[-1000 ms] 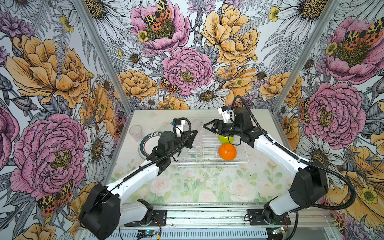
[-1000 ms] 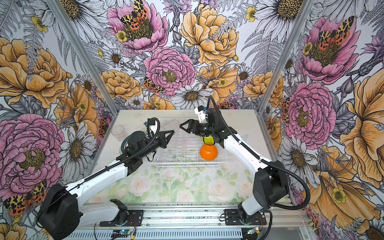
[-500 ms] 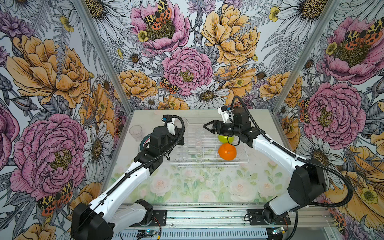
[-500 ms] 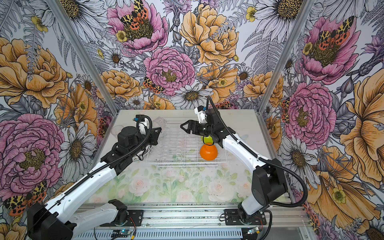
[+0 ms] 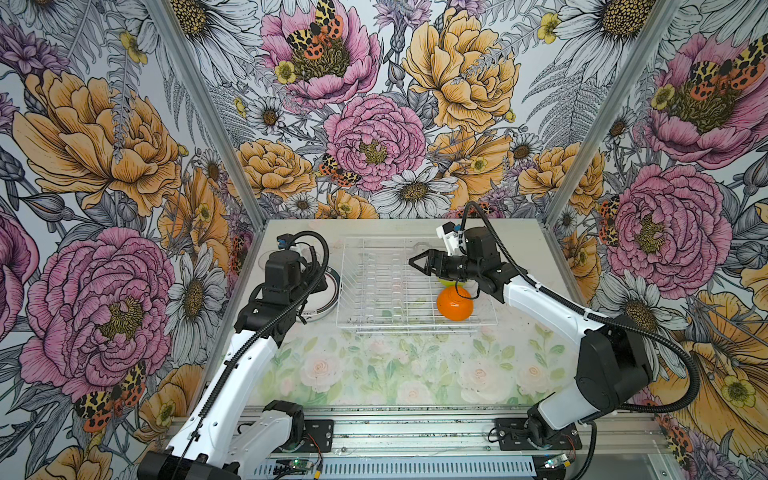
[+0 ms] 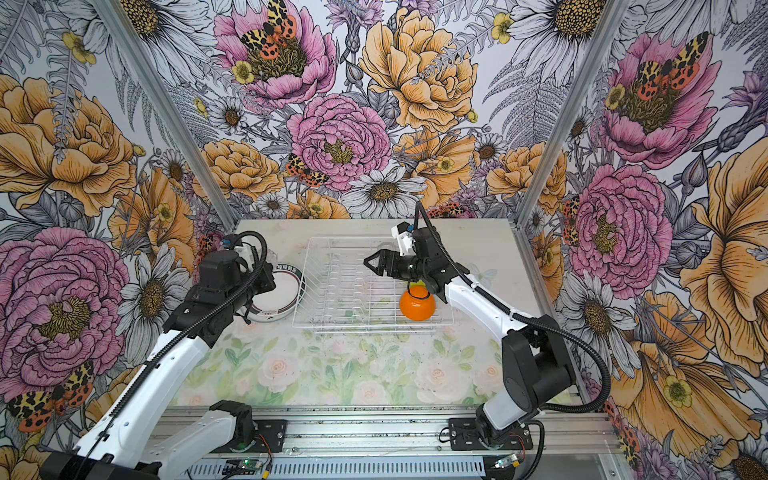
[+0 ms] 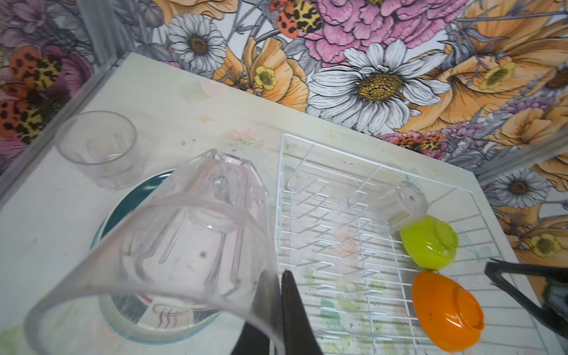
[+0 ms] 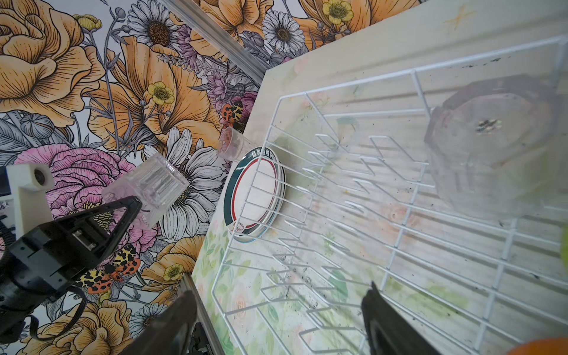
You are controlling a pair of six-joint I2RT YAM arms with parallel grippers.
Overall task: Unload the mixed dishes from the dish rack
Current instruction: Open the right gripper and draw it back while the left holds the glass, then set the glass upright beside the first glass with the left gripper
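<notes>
From my station, the dish rack sits toward the far middle of the counter, and most of its prong rows stand bare. In both top views the orange bowl lies upside down at the rack's 4 o'clock corner. The lime-green bowl, also upside down, is just behind it at about 3 o'clock, and the two look rim to rim. An inverted clear tumbler stands in the rack near 1 o'clock, just beyond the green bowl. The left jaws are clenched on the wall of a second clear tumbler, close to its rim. That tumbler hangs tilted in the air, clear of the rack, over the plate with the teal-and-red rim. The plate lies flat on the counter just beside the rack's 9 o'clock side. I cannot tell whether there is more than one plate in that spot. A third tumbler stands upright on the counter at roughly 10 o'clock from the plate, near the corner of the enclosure. The right jaws are spread wide with nothing between them. They hover over the rack's middle with the tips aimed toward 9 o'clock, above and apart from the bowls.
</notes>
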